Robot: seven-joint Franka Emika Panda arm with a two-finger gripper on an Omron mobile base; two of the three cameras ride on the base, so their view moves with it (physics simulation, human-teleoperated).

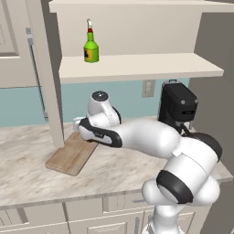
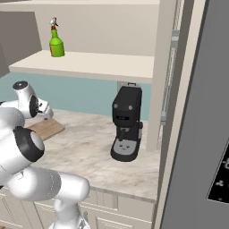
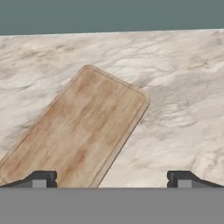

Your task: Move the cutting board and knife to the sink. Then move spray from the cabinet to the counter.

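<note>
Fingers (image 3: 40, 179) apart above flat light-brown wooden cutting board (image 3: 78, 131) on marble tabletop (image 3: 175, 109); risk: thin slab slipping when gripped.

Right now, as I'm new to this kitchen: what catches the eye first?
The white arm reaching low over the counter, its open gripper above the wooden cutting board. A green spray stands alone on the open cabinet's shelf, and a black coffee machine sits by the wall.
</note>
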